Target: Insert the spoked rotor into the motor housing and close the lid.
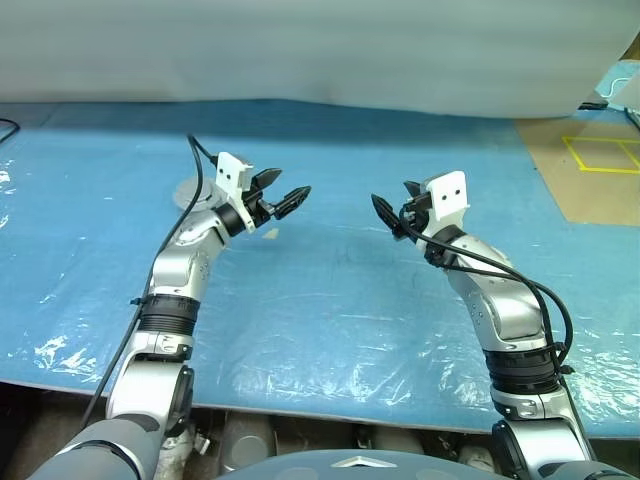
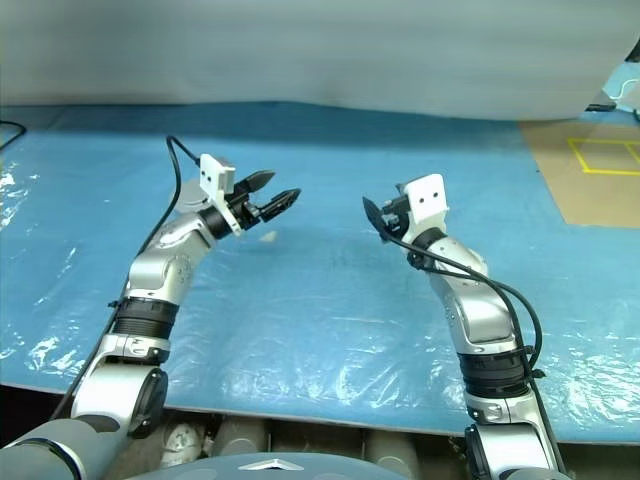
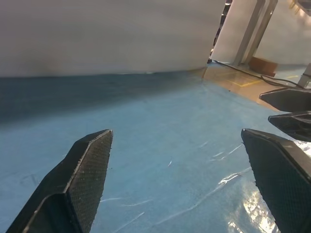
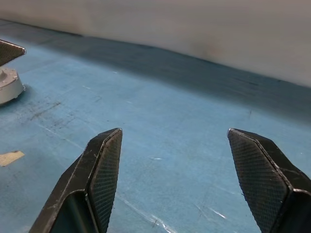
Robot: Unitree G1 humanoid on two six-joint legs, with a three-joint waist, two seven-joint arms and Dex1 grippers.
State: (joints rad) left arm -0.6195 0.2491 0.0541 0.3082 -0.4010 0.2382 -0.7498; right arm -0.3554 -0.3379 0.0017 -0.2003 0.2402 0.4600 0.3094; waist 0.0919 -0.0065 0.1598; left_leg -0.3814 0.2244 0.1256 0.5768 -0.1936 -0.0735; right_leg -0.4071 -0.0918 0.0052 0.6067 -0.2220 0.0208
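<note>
I look over a table covered with a blue sheet (image 1: 330, 300), and a thin clear plastic film lies on top of it, wrinkled and shining near the front edge. Behind the table a plain pale wall (image 1: 320, 45) closes the scene. At the back right I see a flat brown board (image 1: 590, 170) with yellow tape lines (image 1: 600, 155) on it. I can read no label or writing on any surface.

On the left side, my left gripper (image 1: 278, 193) is held above the sheet, pointing toward the middle. Its two black fingers stand apart and there is nothing between them; the left wrist view shows blue sheet in the gap. Behind this arm, a round grey object (image 1: 190, 192) rests on the sheet, mostly covered by the arm. In the right wrist view a pale grey round piece (image 4: 8, 86) sits at the edge on the sheet, so I take it for the motor housing, but I cannot see inside it. A small tan scrap (image 1: 268, 233) lies on the sheet just below the left gripper.

On the right, my right gripper (image 1: 385, 212) also hangs above the sheet and points toward the left one, well apart from it. Its fingers (image 4: 104, 174) are spread and empty.
</note>
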